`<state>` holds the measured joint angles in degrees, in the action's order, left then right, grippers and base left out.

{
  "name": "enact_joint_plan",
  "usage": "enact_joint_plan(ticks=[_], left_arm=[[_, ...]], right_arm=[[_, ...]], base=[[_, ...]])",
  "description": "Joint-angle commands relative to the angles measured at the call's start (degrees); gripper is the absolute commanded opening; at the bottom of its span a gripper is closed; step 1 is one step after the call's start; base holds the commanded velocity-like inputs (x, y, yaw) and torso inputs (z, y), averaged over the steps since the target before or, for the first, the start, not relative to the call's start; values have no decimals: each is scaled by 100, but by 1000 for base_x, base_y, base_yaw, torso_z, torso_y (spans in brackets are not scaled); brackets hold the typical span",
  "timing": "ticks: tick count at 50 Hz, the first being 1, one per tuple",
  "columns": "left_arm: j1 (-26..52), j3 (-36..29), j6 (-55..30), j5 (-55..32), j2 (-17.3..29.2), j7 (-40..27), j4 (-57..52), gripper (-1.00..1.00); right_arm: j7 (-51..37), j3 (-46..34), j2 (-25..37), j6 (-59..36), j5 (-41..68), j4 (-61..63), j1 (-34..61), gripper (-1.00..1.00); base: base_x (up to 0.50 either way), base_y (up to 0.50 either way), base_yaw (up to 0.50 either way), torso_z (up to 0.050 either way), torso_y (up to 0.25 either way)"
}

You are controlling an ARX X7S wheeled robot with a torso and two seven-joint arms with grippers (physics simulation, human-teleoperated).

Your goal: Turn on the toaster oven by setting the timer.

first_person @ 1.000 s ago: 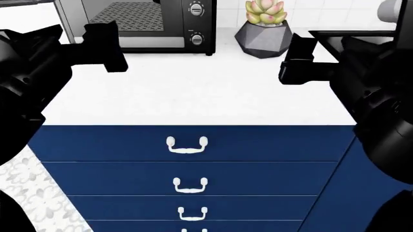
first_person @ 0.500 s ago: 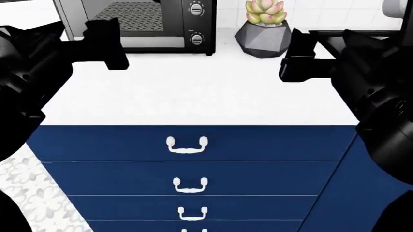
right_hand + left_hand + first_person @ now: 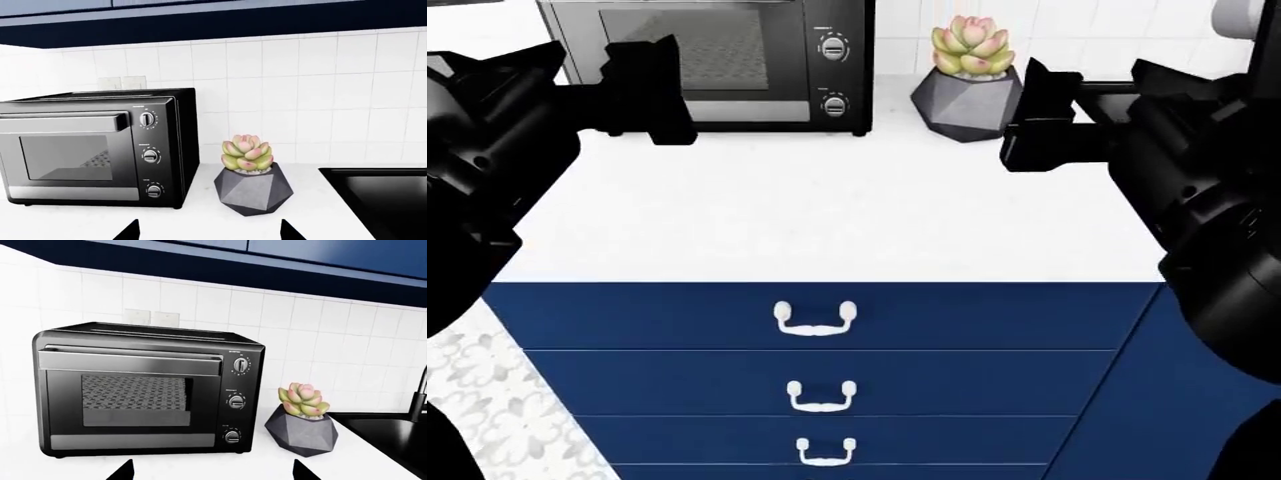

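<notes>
The black toaster oven point(image 3: 694, 65) stands at the back of the white counter, door shut, with a column of three round knobs point(image 3: 833, 46) on its right side. It also shows in the left wrist view point(image 3: 133, 395) and the right wrist view point(image 3: 87, 150). My left gripper point(image 3: 641, 90) hovers above the counter in front of the oven's left part, open and empty; its tips point(image 3: 125, 472) stand wide apart. My right gripper point(image 3: 1041, 115) hovers in front of the plant pot, open and empty, well short of the knobs point(image 3: 148, 119).
A grey faceted pot with a succulent point(image 3: 966, 80) stands right of the oven. A black sink point(image 3: 380, 195) lies at the far right. Blue drawers with white handles point(image 3: 815, 318) are below the counter edge. White tiled wall behind.
My whole body has shifted slightly, so the oven and pot sit lower in frame and more of the oven shows. Both grippers stay about where they were in frame.
</notes>
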<state>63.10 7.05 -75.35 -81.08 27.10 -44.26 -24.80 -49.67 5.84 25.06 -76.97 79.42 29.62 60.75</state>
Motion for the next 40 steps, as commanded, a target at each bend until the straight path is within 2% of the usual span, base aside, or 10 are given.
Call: enact_joint_plan(ticks=[1, 17, 25, 40], left_arm=[[-10, -33, 60, -35, 29, -40, 14, 100], [-16, -76, 142, -50, 81, -86, 1, 100], [-22, -108, 184, -44, 91, -105, 22, 100], [-51, -125, 237, -133, 135, -173, 3, 100]], right_arm=[[8, -63, 50, 76, -10, -6, -11, 100], [17, -130, 118, 170, -15, -29, -10, 100], [-107, -41, 104, 193, 262, -99, -9, 100], [-90, -77, 129, 298, 294, -77, -37, 100]], base=[[0, 0, 0, 50, 0], [0, 0, 0, 50, 0], [35, 0, 0, 0, 0], [485, 154, 0, 0, 0]])
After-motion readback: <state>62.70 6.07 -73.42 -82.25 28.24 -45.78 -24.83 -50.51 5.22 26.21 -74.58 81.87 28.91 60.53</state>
